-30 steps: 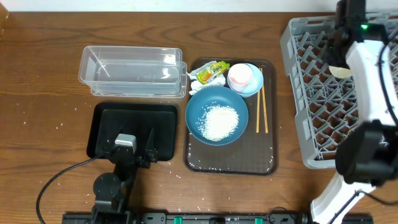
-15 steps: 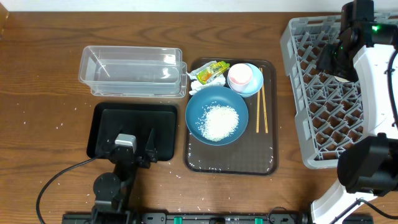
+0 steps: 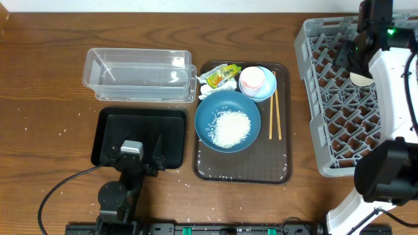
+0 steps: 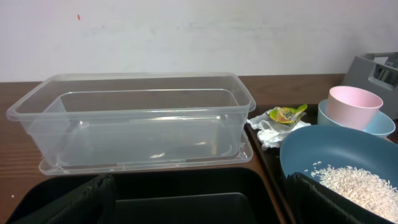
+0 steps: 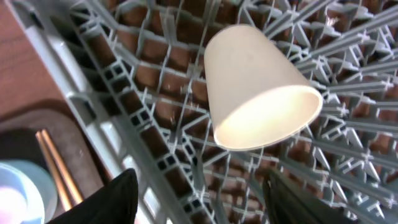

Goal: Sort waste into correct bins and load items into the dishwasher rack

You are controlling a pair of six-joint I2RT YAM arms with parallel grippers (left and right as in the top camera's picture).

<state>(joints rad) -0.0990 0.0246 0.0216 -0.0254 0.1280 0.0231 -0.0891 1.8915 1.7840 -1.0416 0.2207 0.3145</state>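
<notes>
The white cup (image 5: pixel 258 87) lies on its side in the grey dishwasher rack (image 3: pixel 333 98); it also shows in the overhead view (image 3: pixel 358 79). My right gripper (image 5: pixel 199 199) is open above the rack, apart from the cup. The rice (image 3: pixel 232 127) lies in a large blue bowl (image 3: pixel 206 117). A pink bowl (image 3: pixel 252 79) sits in a light-blue bowl (image 3: pixel 268 91). Chopsticks (image 3: pixel 275 114), tissue (image 3: pixel 210 86) and wrapper (image 3: pixel 223 74) lie on the brown tray (image 3: pixel 241 171). My left gripper (image 4: pixel 199 199) is open over the black tray (image 3: pixel 108 130), in front of the clear tub (image 3: pixel 138 74).
A black cable (image 3: pixel 59 189) runs from the left arm's gripper end across the near-left table. Stray rice grains dot the wood. The rack fills the right side up to the table's edge.
The right gripper has let go of the white cup, which now lies in the rack, and has drawn back slightly. The left arm has not moved.
</notes>
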